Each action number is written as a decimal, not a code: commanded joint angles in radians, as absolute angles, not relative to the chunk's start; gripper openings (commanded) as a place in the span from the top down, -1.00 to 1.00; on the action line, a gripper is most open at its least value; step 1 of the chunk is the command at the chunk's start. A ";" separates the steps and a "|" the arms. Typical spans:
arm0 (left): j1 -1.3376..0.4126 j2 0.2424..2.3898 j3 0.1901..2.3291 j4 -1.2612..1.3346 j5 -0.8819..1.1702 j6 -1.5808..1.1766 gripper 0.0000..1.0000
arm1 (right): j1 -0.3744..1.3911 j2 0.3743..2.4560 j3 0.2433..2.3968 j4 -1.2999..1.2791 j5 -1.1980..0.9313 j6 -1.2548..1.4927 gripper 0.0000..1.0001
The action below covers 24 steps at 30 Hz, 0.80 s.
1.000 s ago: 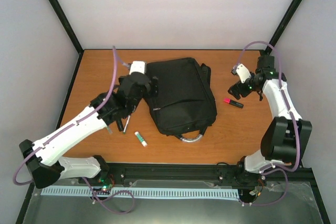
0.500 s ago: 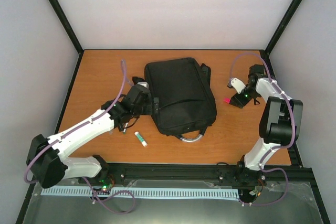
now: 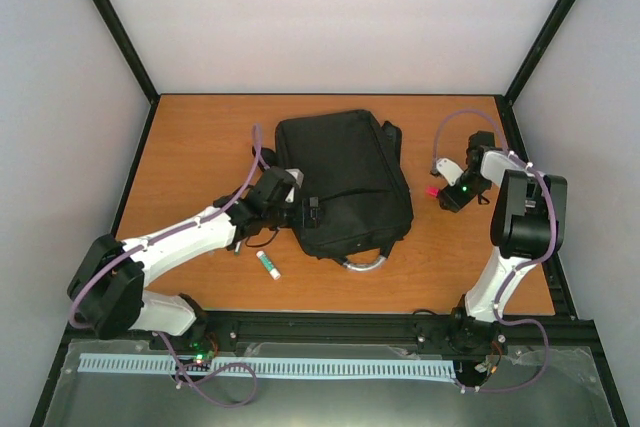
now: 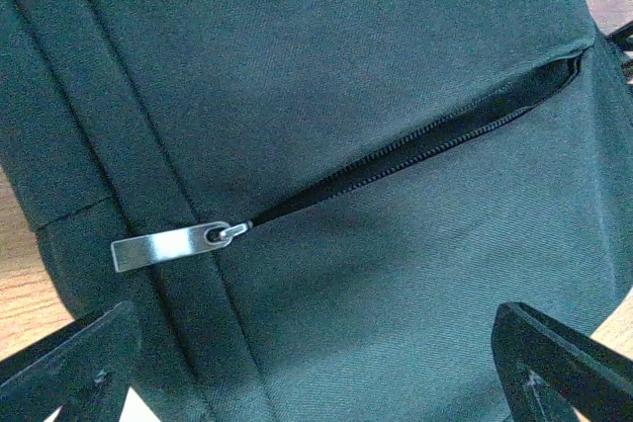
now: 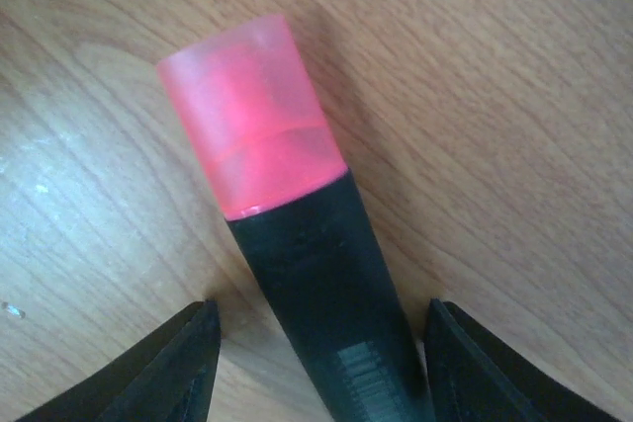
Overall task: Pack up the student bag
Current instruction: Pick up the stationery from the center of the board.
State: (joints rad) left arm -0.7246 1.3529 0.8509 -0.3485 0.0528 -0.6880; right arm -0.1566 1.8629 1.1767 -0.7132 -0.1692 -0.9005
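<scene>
**Bag at mid-table, left tool over the zip, right tool astride a highlighter**

The wooden table (image 3: 200,137) carried everything. The student bag (image 3: 345,172) lay flat at its middle, slightly toward the far side, with its grey loop handle (image 3: 365,265) at the near end.

The left arm (image 3: 180,242) reached in from the near-left corner to the bag's left edge. The right arm (image 3: 520,217) was folded up on the right side, well apart from the bag.

The left gripper (image 3: 312,213) sat over the bag's near-left part with its jaws spread wide and nothing between them but black fabric. Its wrist view showed a zip opening (image 4: 435,135) partly parted, running diagonally.

The right gripper (image 3: 450,194) was low over the table, right of the bag. Its fingers (image 5: 148,368) stood narrow on either side of a highlighter (image 5: 307,264) with a black body and a pink cap, lying on the wood. There was a gap on one side, and the fingers were still closing, so it was not yet clamped.

A glue stick (image 3: 268,264) lay on the table near-left of the bag, close beside the left arm.

The flat metal zip pull (image 4: 173,244) pointed left, at the closed end of the zip.
</scene>
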 commanded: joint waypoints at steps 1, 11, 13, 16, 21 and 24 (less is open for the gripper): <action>-0.716 1.363 0.848 -0.271 0.113 -0.683 -0.99 | -0.161 1.876 1.161 -0.700 -0.170 -0.885 -0.16; -0.734 1.428 0.798 -0.186 0.150 -0.675 -1.00 | -0.161 1.829 1.101 -0.703 -0.171 -0.858 0.20; -0.754 1.445 0.801 -0.183 0.149 -0.671 -1.00 | -0.161 1.821 1.094 -0.703 -0.170 -0.847 0.28; -0.792 1.473 0.810 -0.183 0.120 -0.670 -0.99 | -0.161 1.804 1.083 -0.697 -0.174 -0.830 0.49; -0.868 1.535 0.841 -0.172 0.090 -0.669 -0.99 | -0.160 1.757 1.082 -0.714 -0.216 -0.798 0.74; -0.903 1.569 0.865 -0.173 0.072 -0.671 -0.99 | -0.161 1.695 1.078 -0.731 -0.260 -0.775 0.78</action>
